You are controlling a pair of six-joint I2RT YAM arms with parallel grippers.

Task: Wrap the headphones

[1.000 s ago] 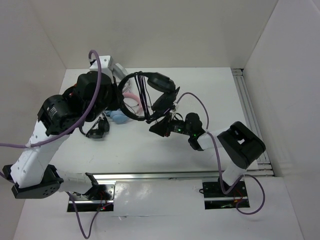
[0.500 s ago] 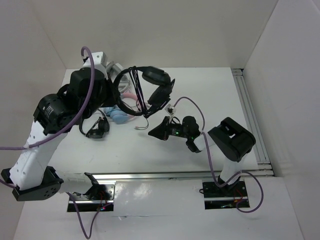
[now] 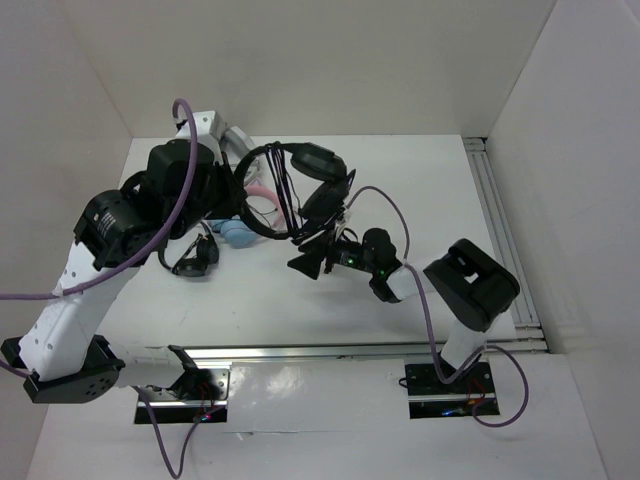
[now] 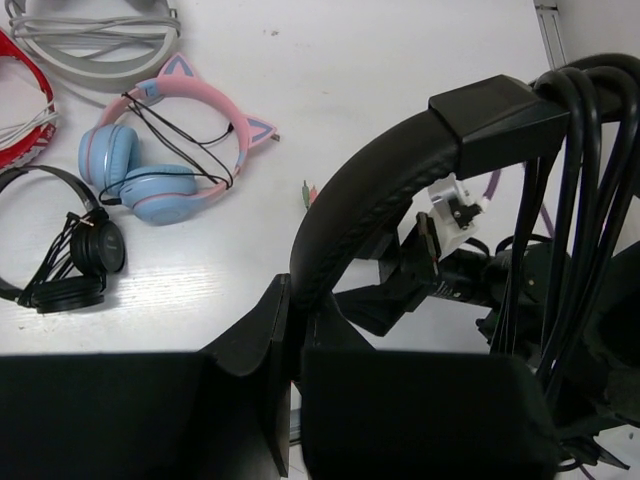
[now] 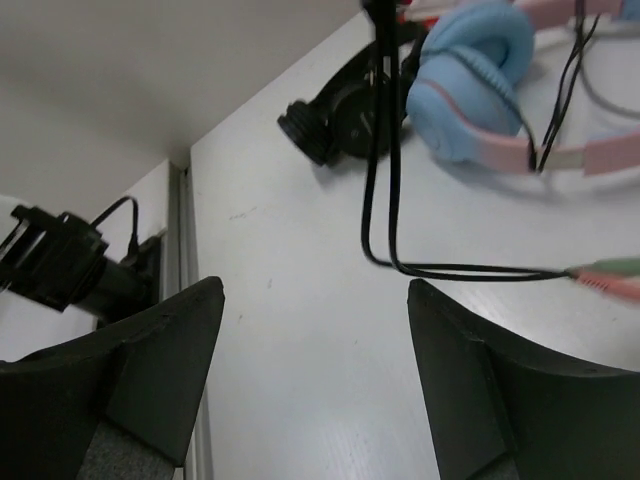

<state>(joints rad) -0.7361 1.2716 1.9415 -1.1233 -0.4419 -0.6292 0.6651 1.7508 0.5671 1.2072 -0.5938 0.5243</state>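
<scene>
The large black headphones [image 3: 318, 165] hang in the air above the table's back middle. My left gripper [image 4: 295, 300] is shut on their wide band [image 4: 370, 190]. Several turns of the thin black cable [image 4: 570, 170] run over the band beside the ear cup. The cable's loose end [image 5: 380, 150] hangs in the air, its coloured plug [image 5: 610, 275] above the table. My right gripper [image 5: 315, 290] stands open just below and in front of the headphones [image 3: 305, 262], with nothing between its fingers; the cable runs past the right fingertip.
A pink-and-blue cat-ear pair [image 4: 160, 150] lies under the headphones. A small black pair [image 4: 70, 260] lies left of it. A red pair [image 4: 25, 90] and a grey pair [image 4: 90, 25] lie at the back left. A metal rail [image 3: 500, 230] runs along the right side.
My right gripper has opened and let go of the cable, shifting slightly left. The left arm swung the headphones left and back again, still gripping the band.
</scene>
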